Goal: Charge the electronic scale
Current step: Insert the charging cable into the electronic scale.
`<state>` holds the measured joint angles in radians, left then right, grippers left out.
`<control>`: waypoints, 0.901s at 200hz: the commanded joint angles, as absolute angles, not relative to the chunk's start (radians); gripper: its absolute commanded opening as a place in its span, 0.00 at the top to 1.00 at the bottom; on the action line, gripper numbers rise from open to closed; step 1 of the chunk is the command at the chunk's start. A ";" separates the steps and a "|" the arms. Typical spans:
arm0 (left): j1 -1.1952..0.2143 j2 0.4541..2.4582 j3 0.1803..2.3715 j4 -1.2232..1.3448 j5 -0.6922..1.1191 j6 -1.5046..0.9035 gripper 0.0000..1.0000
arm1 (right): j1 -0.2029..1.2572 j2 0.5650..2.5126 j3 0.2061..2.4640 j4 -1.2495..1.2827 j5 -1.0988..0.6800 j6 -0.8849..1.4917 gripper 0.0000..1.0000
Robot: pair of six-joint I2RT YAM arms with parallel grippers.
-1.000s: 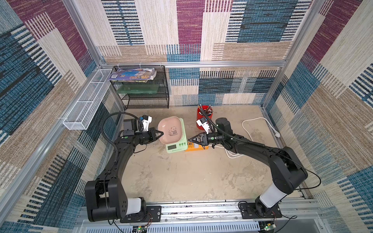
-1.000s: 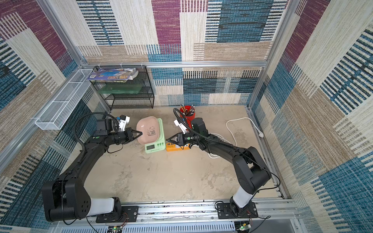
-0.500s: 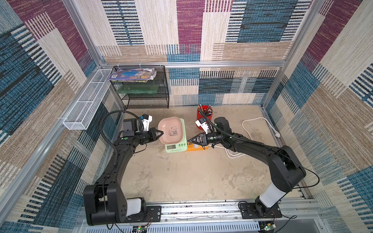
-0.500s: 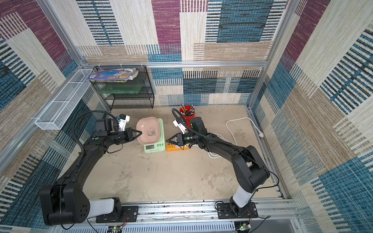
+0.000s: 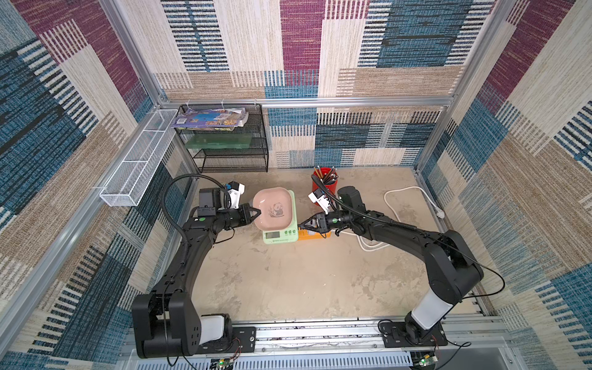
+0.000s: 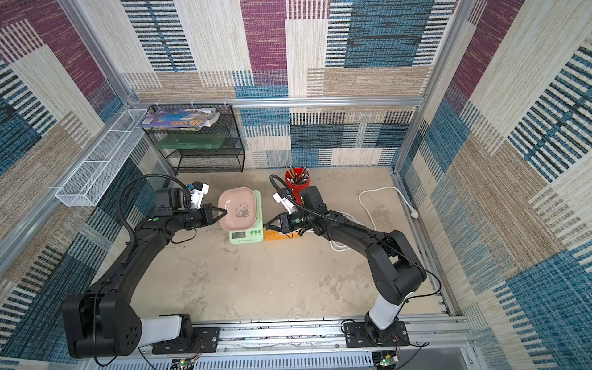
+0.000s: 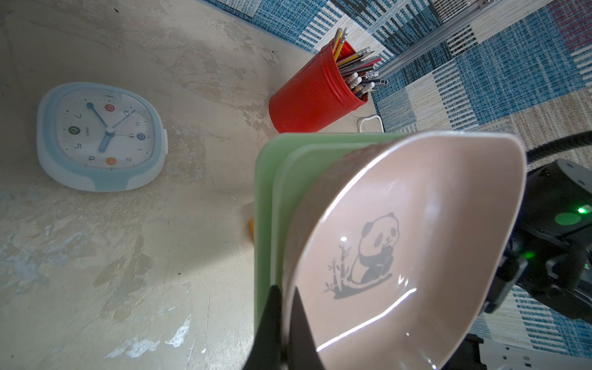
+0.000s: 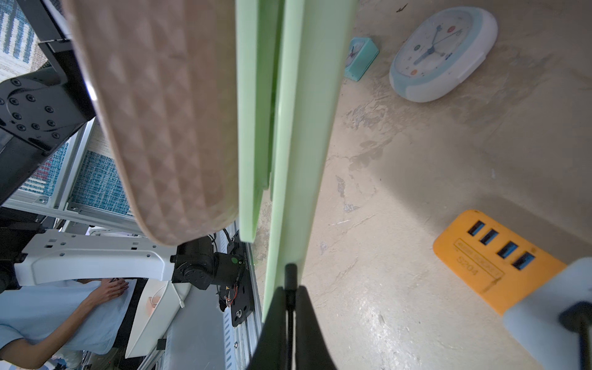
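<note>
Two grips: left pincer [image 7: 285,289] pinches the bowl [image 7: 416,198] rim, right pincer [image 8: 290,289] narrow on the plug [image 8: 290,272]; scale [image 5: 280,235] probably light, slick, so brace its base.

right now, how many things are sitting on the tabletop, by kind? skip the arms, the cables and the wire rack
clocks: 2 (white-and-blue clock, small teal clock)
electronic scale: 0
pink panda bowl: 0
red pencil cup: 1
orange usb power strip: 1
total: 4
</note>
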<state>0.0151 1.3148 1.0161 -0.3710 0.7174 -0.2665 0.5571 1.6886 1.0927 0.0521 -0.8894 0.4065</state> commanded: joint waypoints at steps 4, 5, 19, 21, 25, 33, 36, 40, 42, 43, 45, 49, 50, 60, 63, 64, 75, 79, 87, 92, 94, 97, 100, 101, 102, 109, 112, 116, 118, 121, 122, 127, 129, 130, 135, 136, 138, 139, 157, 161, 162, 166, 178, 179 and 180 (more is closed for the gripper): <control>0.005 1.320 1.014 -0.355 0.733 -0.280 1.00 | 0.553 1.673 1.089 0.054 -0.866 0.376 0.75; 0.005 1.320 1.012 -0.354 0.732 -0.282 1.00 | 0.553 1.673 1.089 0.055 -0.866 0.375 0.74; 0.000 1.328 0.991 -0.325 0.727 -0.313 1.00 | 0.547 1.653 1.078 0.048 -0.856 0.351 0.64; -0.002 1.328 0.988 -0.322 0.726 -0.316 1.00 | 0.544 1.651 1.076 0.048 -0.854 0.349 0.63; -0.003 1.330 0.982 -0.315 0.720 -0.322 1.00 | 0.540 1.644 1.073 0.047 -0.849 0.346 0.60; -0.007 1.331 0.972 -0.306 0.716 -0.329 1.00 | 0.533 1.634 1.064 0.050 -0.845 0.344 0.56; -0.009 1.331 0.969 -0.303 0.715 -0.331 1.00 | 0.531 1.629 1.060 0.051 -0.843 0.342 0.55; -0.011 1.333 0.967 -0.301 0.714 -0.332 1.00 | 0.526 1.623 1.055 0.054 -0.840 0.338 0.53; -0.012 1.334 0.966 -0.301 0.712 -0.333 1.00 | 0.524 1.619 1.051 0.056 -0.839 0.338 0.52; -0.013 1.334 0.965 -0.301 0.712 -0.334 1.00 | 0.524 1.618 1.050 0.056 -0.838 0.336 0.51; -0.014 1.334 0.965 -0.301 0.712 -0.334 1.00 | 0.521 1.614 1.048 0.056 -0.835 0.334 0.50; -0.016 1.336 0.965 -0.300 0.712 -0.334 1.00 | 0.519 1.609 1.044 0.057 -0.829 0.331 0.48; -0.016 1.337 0.965 -0.300 0.711 -0.334 1.00 | 0.518 1.608 1.043 0.058 -0.827 0.331 0.48; -0.023 1.340 0.965 -0.300 0.711 -0.334 1.00 | 0.511 1.598 1.034 0.058 -0.816 0.322 0.44; -0.024 1.342 0.965 -0.301 0.710 -0.335 1.00 | 0.510 1.595 1.034 0.057 -0.813 0.320 0.43; -0.024 1.342 0.965 -0.302 0.710 -0.336 1.00 | 0.509 1.594 1.033 0.058 -0.813 0.320 0.43; -0.030 1.345 0.966 -0.305 0.703 -0.338 1.00 | 0.504 1.588 1.028 0.057 -0.805 0.310 0.40; -0.033 1.346 0.965 -0.304 0.702 -0.339 1.00 | 0.503 1.585 1.027 0.058 -0.803 0.310 0.39; -0.037 1.348 0.965 -0.310 0.700 -0.339 1.00 | 0.501 1.580 1.023 0.059 -0.795 0.306 0.39; -0.038 1.349 0.965 -0.311 0.697 -0.339 1.00 | 0.500 1.579 1.021 0.062 -0.792 0.304 0.39; -0.039 1.349 0.965 -0.312 0.696 -0.338 1.00 | 0.499 1.578 1.019 0.063 -0.791 0.303 0.39; -0.041 1.350 0.965 -0.315 0.694 -0.340 1.00 | 0.497 1.576 1.017 0.064 -0.788 0.304 0.38; -0.041 1.351 0.965 -0.316 0.693 -0.340 1.00 | 0.496 1.576 1.017 0.065 -0.787 0.304 0.38; -0.041 1.351 0.965 -0.316 0.691 -0.340 1.00 | 0.496 1.576 1.016 0.065 -0.787 0.303 0.38; -0.041 1.351 0.965 -0.317 0.691 -0.341 1.00 | 0.496 1.576 1.016 0.065 -0.787 0.304 0.38; -0.044 1.353 0.963 -0.320 0.687 -0.341 1.00 | 0.494 1.572 1.012 0.071 -0.785 0.303 0.38; -0.045 1.353 0.963 -0.322 0.686 -0.342 1.00 | 0.492 1.570 1.012 0.072 -0.784 0.304 0.38; -0.046 1.355 0.964 -0.323 0.684 -0.343 1.00 | 0.491 1.567 1.008 0.075 -0.780 0.303 0.38; -0.047 1.355 0.963 -0.324 0.682 -0.345 1.00 | 0.491 1.565 1.007 0.077 -0.779 0.302 0.38; -0.047 1.356 0.963 -0.325 0.680 -0.347 1.00 | 0.490 1.562 1.005 0.080 -0.776 0.302 0.38; -0.048 1.356 0.964 -0.326 0.680 -0.348 1.00 | 0.490 1.561 1.004 0.081 -0.775 0.302 0.38; -0.049 1.357 0.963 -0.332 0.676 -0.351 1.00 | 0.488 1.554 0.998 0.086 -0.768 0.300 0.38; -0.049 1.359 0.963 -0.333 0.674 -0.353 1.00 | 0.488 1.553 0.995 0.087 -0.765 0.299 0.38; -0.050 1.359 0.964 -0.335 0.674 -0.354 1.00 | 0.488 1.551 0.995 0.088 -0.764 0.299 0.38; -0.051 1.362 0.966 -0.344 0.669 -0.358 1.00 | 0.486 1.543 0.989 0.091 -0.751 0.297 0.38; -0.051 1.362 0.966 -0.346 0.668 -0.359 1.00 | 0.486 1.542 0.989 0.092 -0.748 0.297 0.38; -0.052 1.362 0.967 -0.350 0.665 -0.360 1.00 | 0.486 1.537 0.986 0.093 -0.744 0.295 0.38; -0.052 1.362 0.968 -0.353 0.664 -0.361 1.00 | 0.486 1.536 0.984 0.095 -0.741 0.295 0.38; -0.054 1.368 0.976 -0.390 0.649 -0.373 1.00 | 0.486 1.496 0.957 0.117 -0.690 0.284 0.39; -0.054 1.367 0.976 -0.396 0.646 -0.373 1.00 | 0.486 1.486 0.950 0.124 -0.677 0.281 0.39; -0.055 1.368 0.976 -0.397 0.645 -0.373 1.00 | 0.486 1.482 0.947 0.125 -0.673 0.280 0.38; -0.055 1.366 0.974 -0.401 0.644 -0.373 1.00 | 0.486 1.472 0.940 0.131 -0.659 0.277 0.39; -0.055 1.358 0.971 -0.412 0.634 -0.377 1.00 | 0.485 1.439 0.919 0.145 -0.612 0.269 0.38; -0.055 1.358 0.970 -0.413 0.633 -0.377 1.00 | 0.485 1.437 0.918 0.147 -0.608 0.269 0.39; -0.055 1.357 0.969 -0.414 0.632 -0.377 1.00 | 0.485 1.435 0.916 0.148 -0.604 0.269 0.39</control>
